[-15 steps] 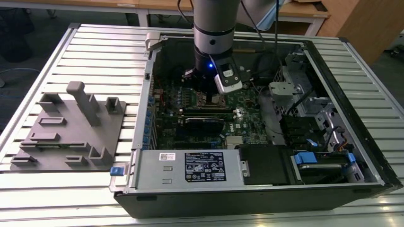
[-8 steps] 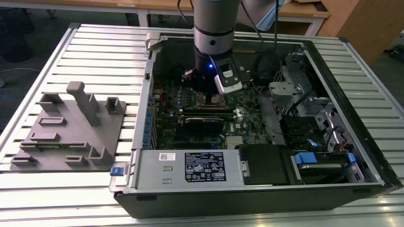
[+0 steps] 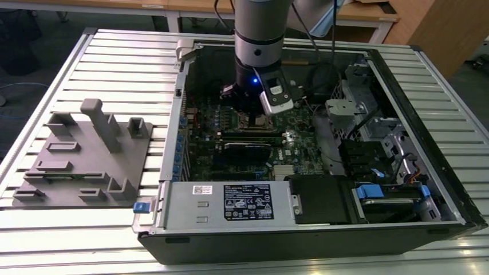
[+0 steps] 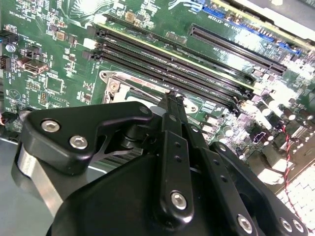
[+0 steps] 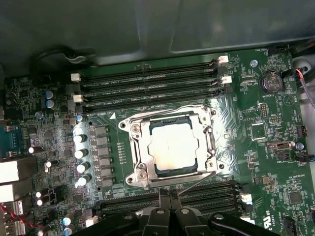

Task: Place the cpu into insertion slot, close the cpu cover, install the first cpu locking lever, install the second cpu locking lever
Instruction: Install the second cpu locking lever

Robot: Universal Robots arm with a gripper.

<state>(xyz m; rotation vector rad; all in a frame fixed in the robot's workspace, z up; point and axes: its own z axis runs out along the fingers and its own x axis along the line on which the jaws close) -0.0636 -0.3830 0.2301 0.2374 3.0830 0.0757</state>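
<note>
Now the cpu (image 5: 173,147) sits in the insertion slot (image 5: 140,169) under the closed cpu cover (image 5: 135,142), while the gripper (image 5: 170,195), fingers pressed together and empty, works a locking lever (image 5: 194,183) beside the socket.

Slatted metal worktable (image 3: 114,57), wooden desks (image 3: 367,14) behind (dim grey floor beyond), even indoor light

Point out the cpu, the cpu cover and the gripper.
cpu (image 5: 173,145), first wrist view: middle of its silver-grey face, seated in the socket.
cpu cover (image 5: 137,147), first wrist view: one side bar of the metal frame around the chip.
gripper (image 4: 170,98), second wrist view: the tips of its black fingers.
</note>
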